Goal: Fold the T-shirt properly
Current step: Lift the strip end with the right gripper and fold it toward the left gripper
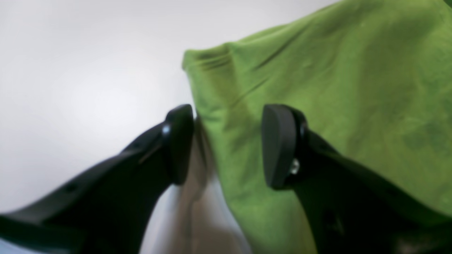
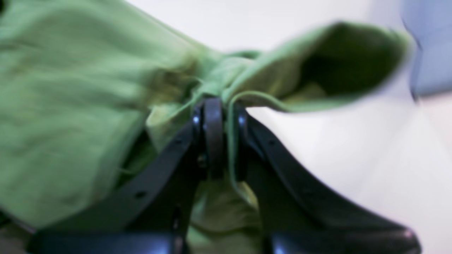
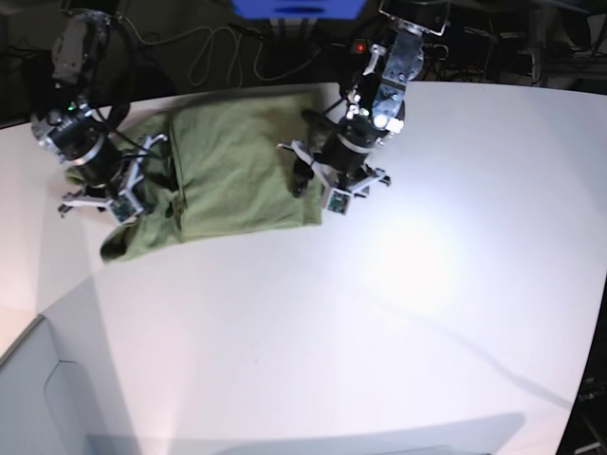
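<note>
1. The right gripper [image 2: 220, 141] has its two fingers pressed together on a gathered fold of the T-shirt [image 2: 70, 116]; a green hem runs between the pads, and a sleeve opening sticks out just beyond the tips.
2. The left gripper [image 1: 227, 144] stands spread, with two dark pads well apart. The shirt's edge [image 1: 317, 106] lies between and behind them; nothing is pinched there. One pad is over the bare table, the other over cloth.
3. There is one T-shirt [image 3: 237, 171], plain green, lying on the white table [image 3: 427, 313] in the base view. Its middle part is flat and roughly square, with a bunched sleeve end trailing off toward the near side of the shirt.
4. Relative to the shirt in the base view: the right gripper [image 3: 142, 194] is at the bunched end of the shirt, and the left gripper [image 3: 305, 172] is at the opposite edge, low over it.
5. Two arms in all, one at each end of the shirt. Beyond the shirt's far edge, off the table, lie some loose cables [image 3: 223, 52] and one blue object [image 3: 299, 8].
</note>
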